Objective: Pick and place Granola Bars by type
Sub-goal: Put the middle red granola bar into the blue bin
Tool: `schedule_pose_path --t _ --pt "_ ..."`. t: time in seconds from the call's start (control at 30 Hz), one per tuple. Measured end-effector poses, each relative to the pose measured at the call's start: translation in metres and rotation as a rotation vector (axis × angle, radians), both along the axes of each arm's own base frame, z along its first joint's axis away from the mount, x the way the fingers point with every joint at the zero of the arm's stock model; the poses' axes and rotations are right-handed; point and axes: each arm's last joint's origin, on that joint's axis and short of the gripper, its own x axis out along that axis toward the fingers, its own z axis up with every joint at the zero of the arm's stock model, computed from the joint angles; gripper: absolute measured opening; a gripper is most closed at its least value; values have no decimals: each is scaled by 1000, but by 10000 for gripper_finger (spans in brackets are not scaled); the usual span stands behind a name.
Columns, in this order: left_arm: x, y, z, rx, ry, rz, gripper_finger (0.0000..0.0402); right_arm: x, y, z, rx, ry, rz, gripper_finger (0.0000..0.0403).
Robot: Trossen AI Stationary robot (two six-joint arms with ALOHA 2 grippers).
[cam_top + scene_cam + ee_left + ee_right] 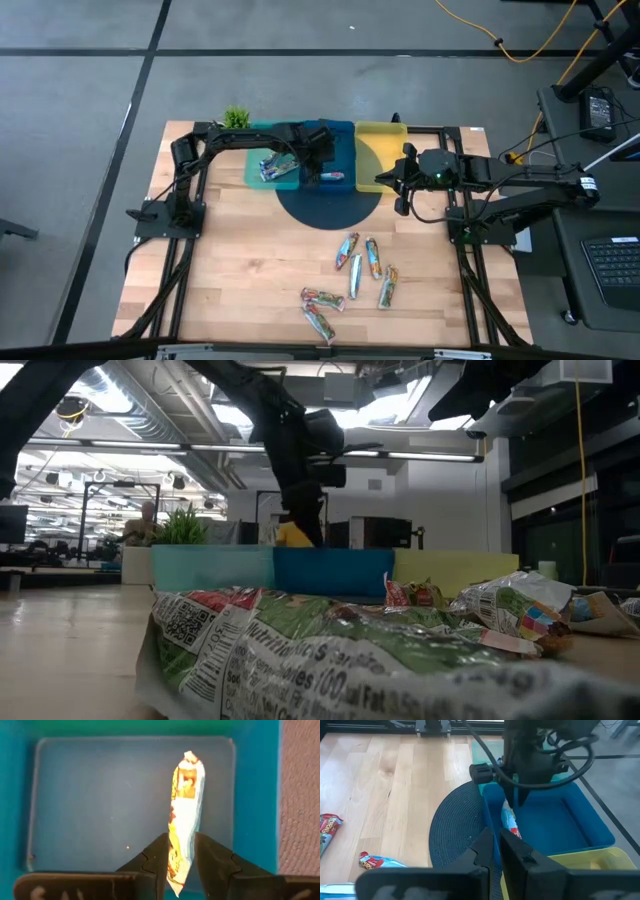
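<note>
Over the blue tray (340,150), the left hand (322,172) is above a blue granola bar (184,815)

Its fingers (159,852) stand slightly parted, above the bar's near end; the bar lies on the tray floor, nearer one side wall, bare floor on the other side; the right hand (398,183) hangs closed and empty at the yellow tray's (380,135) front edge; other bars (360,265) lie scattered on the open front of the desk (230,250); more rest in the teal tray (262,168).
</note>
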Motion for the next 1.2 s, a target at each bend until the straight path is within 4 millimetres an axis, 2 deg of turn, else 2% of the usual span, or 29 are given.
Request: schedule_pose_path --t 0.13,0.27,0.43,0.6,0.7,0.93,1.2 --pt "3 -2 8 11 -27 -7 83 0 0 0 -1 0 0 34" --pt "4 -6 8 8 -21 -17 82 0 0 0 1 0 -1 34" --pt "3 -21 13 -4 0 -43 82 0 0 0 3 0 -1 34" --pt "-9 -47 36 1 47 -141 82 0 0 0 23 -5 -13 34" --pt "-19 -65 58 13 36 -196 82 0 0 0 22 -5 -13 34" --pt "-42 -108 110 36 -92 -309 82 0 0 0 23 -5 -13 34" --pt "-50 -137 130 75 -166 -370 82 0 0 0 22 -6 -13 34"
